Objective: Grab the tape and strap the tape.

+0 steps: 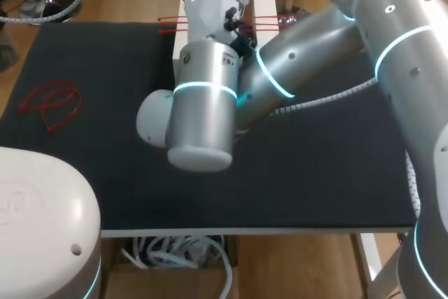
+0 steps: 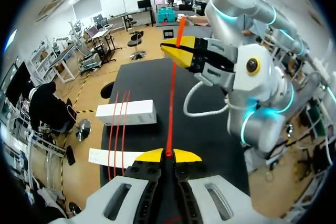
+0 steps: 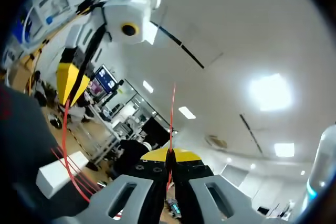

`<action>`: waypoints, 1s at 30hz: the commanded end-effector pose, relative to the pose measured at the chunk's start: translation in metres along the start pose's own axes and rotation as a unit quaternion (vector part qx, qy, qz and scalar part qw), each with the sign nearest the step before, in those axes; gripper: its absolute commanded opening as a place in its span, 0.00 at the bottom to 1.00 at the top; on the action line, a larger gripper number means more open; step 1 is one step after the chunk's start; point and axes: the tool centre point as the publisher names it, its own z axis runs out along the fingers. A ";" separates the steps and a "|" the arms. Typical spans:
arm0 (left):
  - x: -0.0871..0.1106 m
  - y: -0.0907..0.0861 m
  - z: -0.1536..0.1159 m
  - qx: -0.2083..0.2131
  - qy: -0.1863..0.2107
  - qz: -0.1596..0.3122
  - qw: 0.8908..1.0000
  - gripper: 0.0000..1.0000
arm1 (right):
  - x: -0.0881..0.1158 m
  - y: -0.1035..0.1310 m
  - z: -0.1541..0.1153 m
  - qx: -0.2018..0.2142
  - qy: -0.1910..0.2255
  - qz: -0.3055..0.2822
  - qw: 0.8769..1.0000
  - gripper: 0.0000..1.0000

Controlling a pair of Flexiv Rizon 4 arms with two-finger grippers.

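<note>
1. Black matte table top [image 1: 336, 173]: your work surface, seen from above in the head view, with both of your arms over its far half.
2. Thin red strapping tape [image 2: 171, 103]: one length, held in the air above the far part of the table. It hangs in a slack curve from your left gripper to your right gripper. In the right wrist view a short free end stands up past the right fingertips.
3. Left gripper [image 2: 168, 153]: its yellow-tipped fingers are pressed together on the near end of the tape, which comes out exactly at the seam between the tips. In the head view you find this gripper at the far edge of the table, left of the right one.
4. Right gripper [image 3: 169, 153]: its yellow tips are likewise closed together on the tape, which is pinched between them. From the left wrist view it sits straight ahead of the left gripper, well apart from it, with the tape bridging the gap.
5. Right arm [image 1: 280, 75]: its silver links with glowing cyan rings enter from the right and lie across the middle of the table top.
6. White rectangular box [image 2: 128, 113]: lies flat on the far part of the table, below and to one side of the slack tape.
7. Three thin red bands [image 2: 118, 111]: run side by side across the top of the box and continue past its edges.
8. Loose red loop of strapping [image 1: 49, 103]: lies flat on the left part of the table, well apart from the box and both grippers.
</note>
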 end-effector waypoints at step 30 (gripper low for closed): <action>-0.001 0.000 -0.001 -0.002 0.002 0.000 1.000 0.00 | 0.008 0.015 -0.021 0.011 -0.050 -0.199 0.979 0.00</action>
